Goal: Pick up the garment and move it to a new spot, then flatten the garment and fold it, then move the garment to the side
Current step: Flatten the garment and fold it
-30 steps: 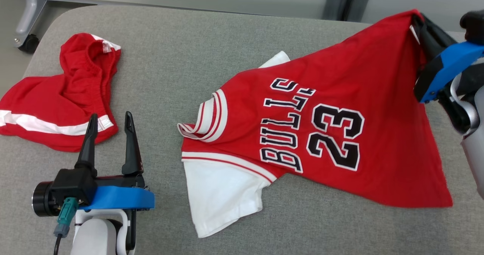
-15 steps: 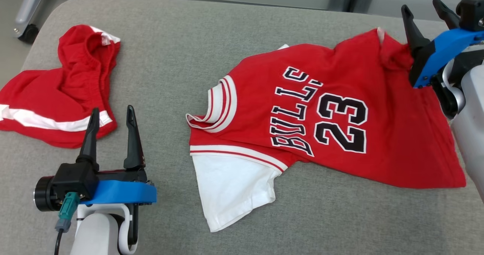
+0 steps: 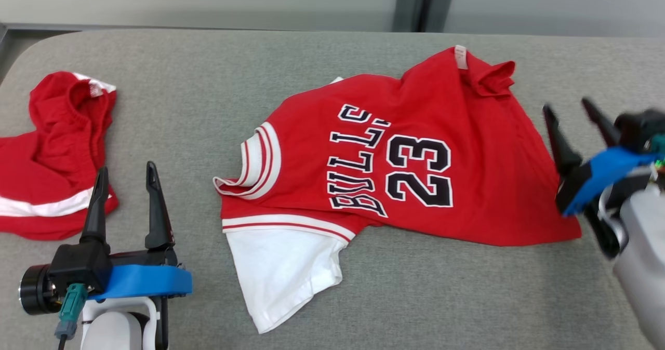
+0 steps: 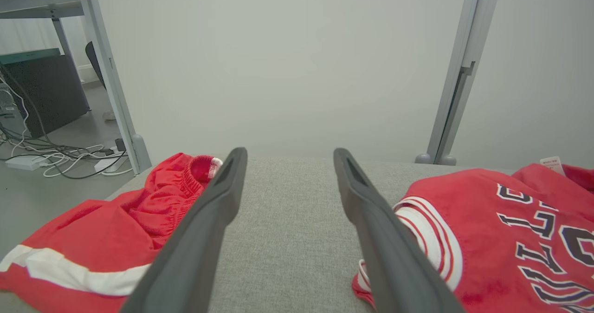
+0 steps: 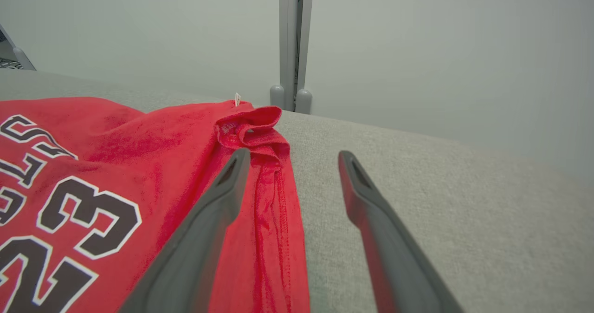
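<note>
Red shorts with a white stripe lie crumpled at nine o'clock on the grey desk. At seven o'clock the left tool stands with its fingers apart and empty, just beside the shorts. The red Bulls 23 jersey lies mostly flat from the centre toward two o'clock, its white sleeve at six and its far corner bunched. At three o'clock the right tool, blurred, is spread apart and empty, seemingly just clear of the jersey's edge.
</note>
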Available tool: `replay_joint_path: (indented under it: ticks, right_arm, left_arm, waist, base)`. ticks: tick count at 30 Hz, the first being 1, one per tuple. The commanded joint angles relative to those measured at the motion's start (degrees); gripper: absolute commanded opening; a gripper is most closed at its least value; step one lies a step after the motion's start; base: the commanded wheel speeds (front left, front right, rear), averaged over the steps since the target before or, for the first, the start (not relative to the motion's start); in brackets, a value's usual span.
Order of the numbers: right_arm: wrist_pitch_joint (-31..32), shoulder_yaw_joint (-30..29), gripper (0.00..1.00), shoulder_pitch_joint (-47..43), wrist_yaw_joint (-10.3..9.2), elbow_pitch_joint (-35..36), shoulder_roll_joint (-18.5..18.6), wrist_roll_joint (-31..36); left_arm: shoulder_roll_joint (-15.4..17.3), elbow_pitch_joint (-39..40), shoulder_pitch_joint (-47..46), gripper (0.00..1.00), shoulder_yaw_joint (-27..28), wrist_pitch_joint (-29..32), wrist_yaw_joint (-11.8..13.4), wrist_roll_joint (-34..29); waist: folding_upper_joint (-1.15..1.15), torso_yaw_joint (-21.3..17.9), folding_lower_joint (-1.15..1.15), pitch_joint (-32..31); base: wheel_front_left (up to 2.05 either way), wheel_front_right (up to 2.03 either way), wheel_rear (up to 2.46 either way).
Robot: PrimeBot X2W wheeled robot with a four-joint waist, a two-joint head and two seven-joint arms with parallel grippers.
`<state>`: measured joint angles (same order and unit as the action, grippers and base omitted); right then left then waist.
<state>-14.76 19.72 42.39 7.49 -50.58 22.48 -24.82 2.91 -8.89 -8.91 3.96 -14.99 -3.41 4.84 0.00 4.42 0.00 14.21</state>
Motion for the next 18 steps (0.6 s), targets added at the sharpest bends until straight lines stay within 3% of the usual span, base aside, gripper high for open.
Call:
replay_joint_path:
  ticks: [1, 9, 18]
  right_arm:
    - [-0.2, 0.5, 1.00, -3.6, 0.01, 1.8, 0.5, -1.0]
    - [2.9, 0.2, 1.00, -14.5, 0.01, 9.8, 1.5, -2.1]
    - [9.3, -3.9, 1.00, -24.2, 0.01, 19.1, 0.2, -1.7]
  left_arm:
    - [0.0, 0.4, 0.6, 1.00, 0.5, -0.3, -0.1, -0.5]
    - [0.0, 0.8, 1.3, 1.00, 0.9, -0.3, -0.4, -0.8]
    - [0.0, 1.3, 1.6, 1.00, 0.2, -0.3, -0.1, -0.6]
  waist:
    - [0.00, -1.1, 0.00, -0.7]
    - [0.00, -2.6, 0.00, -1.4]
    - [0.00, -2.6, 0.00, -1.4]
  base:
    - [0.00, 0.00, 0.00]
    - [0.00, 0.00, 0.00]
    - [0.00, 0.00, 0.00]
